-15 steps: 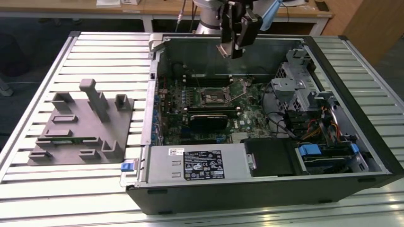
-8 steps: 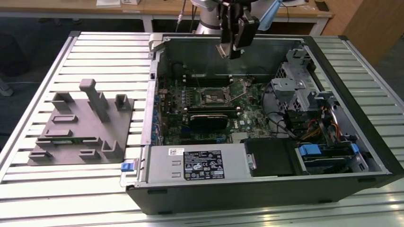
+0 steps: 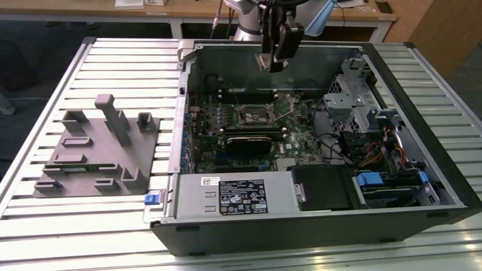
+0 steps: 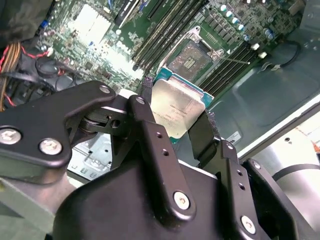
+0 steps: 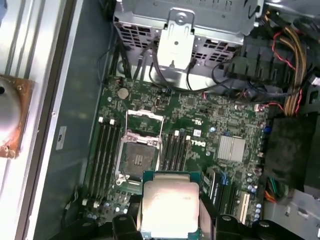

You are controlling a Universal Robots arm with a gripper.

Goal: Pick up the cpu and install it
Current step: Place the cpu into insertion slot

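We see the gripper (image 4: pixel 176 114) clenched on the cpu (image 4: pixel 176 106), its two black fingers (image 4: pixel 146 92) pressing against opposite edges of the chip. The cpu is a small flat square with a pale silver-white metal lid. The lid catches the light and carries faint print that we do not read. A thin green-teal border of circuit board runs round the lid, clearest along the edge that faces the board below. In the first wrist view the cpu (image 5: pixel 169 206) looks brighter, almost cream, with rounded lid corners and the same green rim. It hangs in the air above the green motherboard (image 5: pixel 200 125), apart from the socket (image 5: pixel 140 159), which lies open with its metal frame swung back beside it. Dark memory slots (image 5: pixel 105 145) flank the socket on both sides. In the exterior view the gripper (image 3: pixel 276 61) hovers over the far part of the open computer case (image 3: pixel 316 228), which lies on its side on a slatted metal table (image 3: pixel 113 68). A grey fixture (image 3: pixel 98 152) stands on the table at the exterior view's left, well apart from the gripper.
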